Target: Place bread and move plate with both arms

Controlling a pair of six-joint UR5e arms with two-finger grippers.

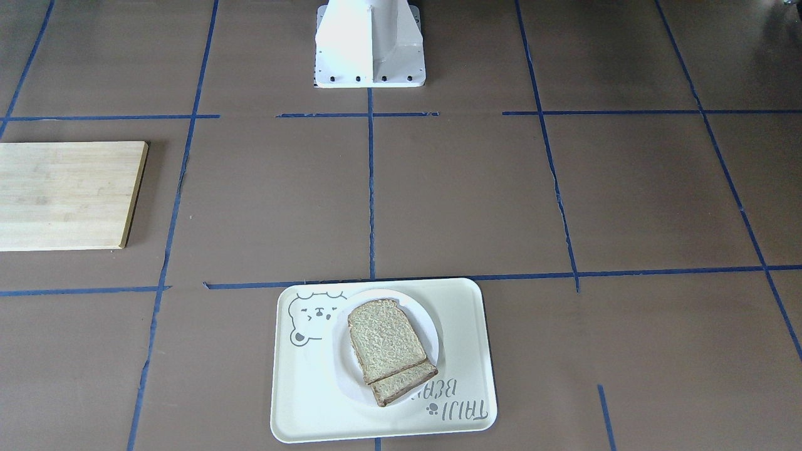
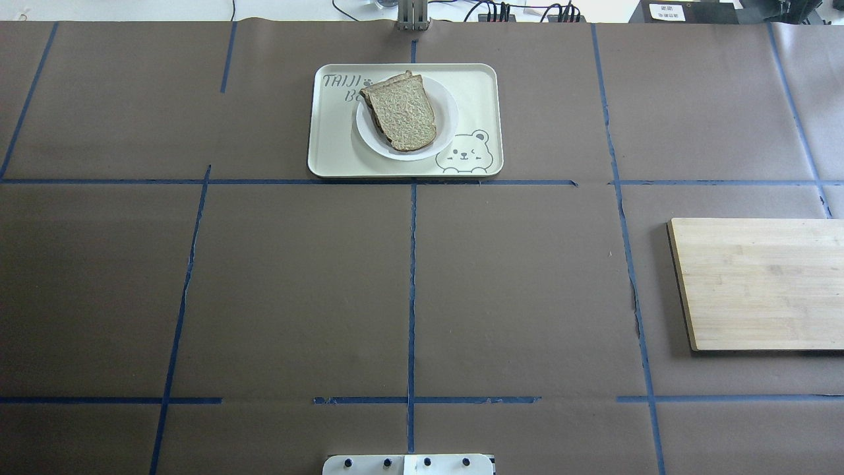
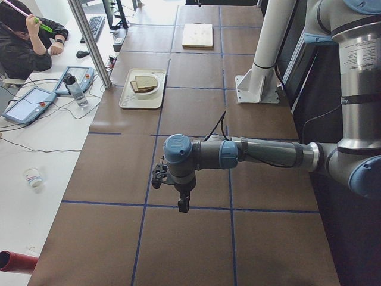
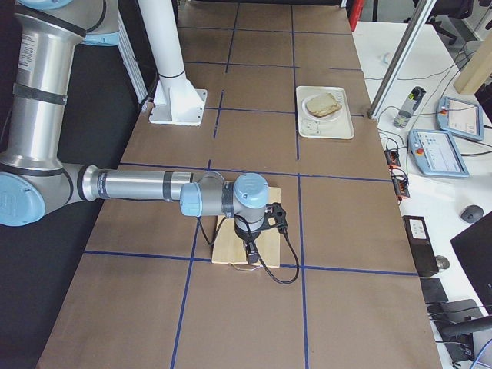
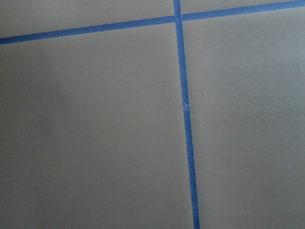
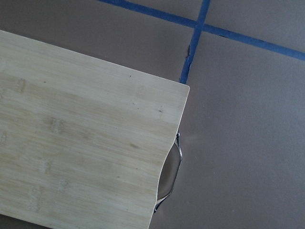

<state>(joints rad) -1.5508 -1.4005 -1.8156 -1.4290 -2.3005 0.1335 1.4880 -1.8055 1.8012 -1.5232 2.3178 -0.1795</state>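
We judge the bread (image 1: 385, 341) placed on the plate (image 1: 433, 331) in the far tray (image 1: 301, 401), so left gripper (image 3: 183, 206) and right gripper (image 4: 250, 252) hang aside; we cannot tell if they are open or closed.

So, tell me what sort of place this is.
Probably a robotics lab: the left arm and right arm reach over a table gridded with blue tape; control tablets lie on a side desk.

Outstretched level: left arm (image 3: 262, 154), right arm (image 4: 138, 186); pointing down: left gripper (image 3: 184, 206), right gripper (image 4: 250, 253).
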